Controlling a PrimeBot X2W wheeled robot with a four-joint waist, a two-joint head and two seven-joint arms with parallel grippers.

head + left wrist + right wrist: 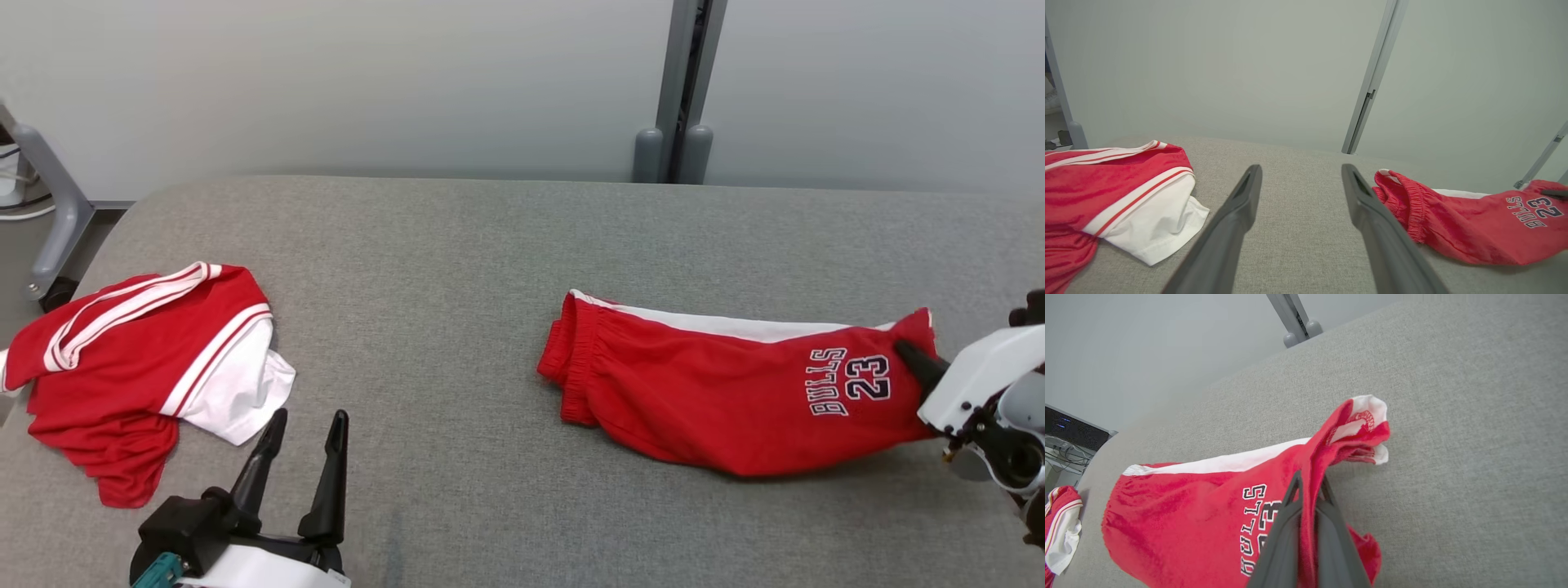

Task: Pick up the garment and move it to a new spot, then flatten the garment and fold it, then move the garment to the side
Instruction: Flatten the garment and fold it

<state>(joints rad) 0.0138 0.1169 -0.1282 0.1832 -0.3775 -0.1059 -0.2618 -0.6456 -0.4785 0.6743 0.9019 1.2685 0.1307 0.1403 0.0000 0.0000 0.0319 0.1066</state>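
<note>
**Right arm has the shorts by the leg end, looks like a fold step**

The red shorts (pixel 718 400) lie right of centre on the grey tabletop (pixel 457 245), stretched sideways with the waistband toward the middle. The right end effector (pixel 908 353) is pinched tight on the bunched leg hem. The left end effector (pixel 309 418) hangs spread wide with nothing in it, just beside a crumpled red-and-white jersey (pixel 147 359).

My guess is this is the folding step. Next it needs a fold over toward the waistband without the hem slipping out.

The shorts are soft, limp knit with a gathered elastic waist, a white side stripe and "BULLS 23" lettering. The tabletop cover is coarse woven cloth.
</note>
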